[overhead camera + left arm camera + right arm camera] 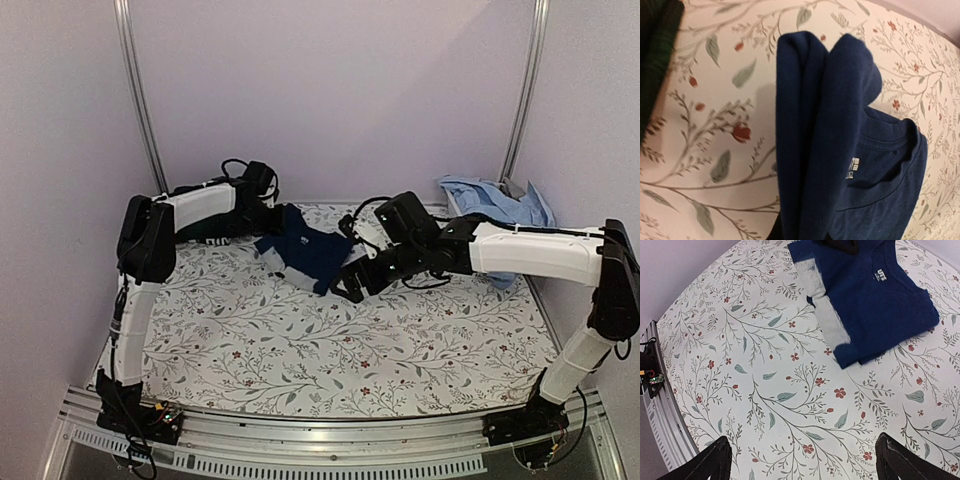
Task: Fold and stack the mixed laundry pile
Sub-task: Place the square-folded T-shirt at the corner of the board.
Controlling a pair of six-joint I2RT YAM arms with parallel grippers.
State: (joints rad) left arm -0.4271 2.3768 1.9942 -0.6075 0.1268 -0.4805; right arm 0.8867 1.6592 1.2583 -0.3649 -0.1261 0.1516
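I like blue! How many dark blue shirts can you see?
1: the folded navy T-shirt lies at the back middle of the floral sheet. More may hide beneath it.

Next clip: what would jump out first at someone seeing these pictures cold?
A folded navy blue cotton T-shirt lies toward the back of the white sheet printed with leafy vines. The left gripper is shut on its far-left edge, and the right gripper stands wide open at its near-right edge. After that, a crumpled heap of light blue shirts sits in the back right corner.
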